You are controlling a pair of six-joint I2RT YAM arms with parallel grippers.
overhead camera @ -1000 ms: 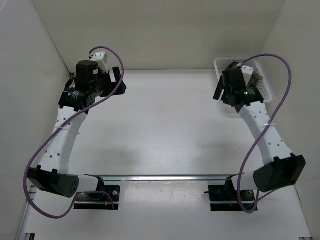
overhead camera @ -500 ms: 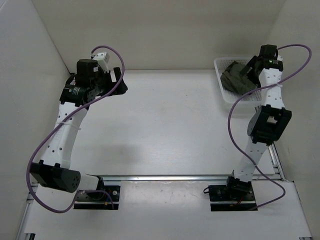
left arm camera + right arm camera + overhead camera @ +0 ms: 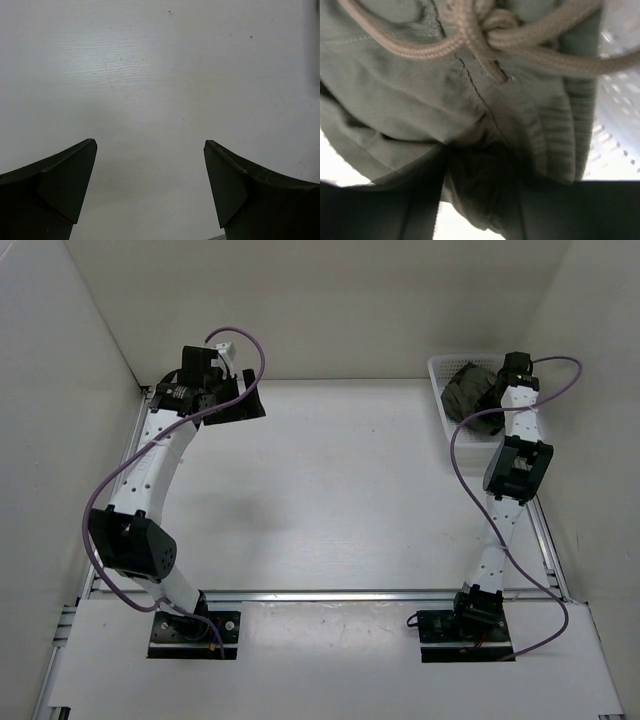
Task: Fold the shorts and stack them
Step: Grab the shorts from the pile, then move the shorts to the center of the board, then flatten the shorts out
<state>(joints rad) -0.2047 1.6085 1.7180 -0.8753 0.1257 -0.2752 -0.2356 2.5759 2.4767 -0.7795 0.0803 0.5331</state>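
Note:
The dark olive-green shorts (image 3: 462,390) lie bunched in the white mesh basket (image 3: 438,366) at the table's back right. My right gripper (image 3: 490,405) reaches down into the basket, its tips buried in the cloth. In the right wrist view the shorts (image 3: 420,100) fill the frame, the tan drawstring (image 3: 485,30) knotted at the top, and a fold of fabric is pinched between my right gripper (image 3: 480,200). My left gripper (image 3: 245,400) hovers at the back left over bare table. Its fingers (image 3: 65,185) are spread wide around nothing, so my left gripper (image 3: 150,155) is open.
White walls close in the table on the left, back and right. The basket's mesh wall (image 3: 615,100) shows just right of the cloth. Both arm bases sit by a metal rail (image 3: 330,595) at the near edge.
My right arm has straightened towards the back right corner, dropped its gripper into the basket and closed it on the shorts. The left arm has lowered its hand a little, gripper still open.

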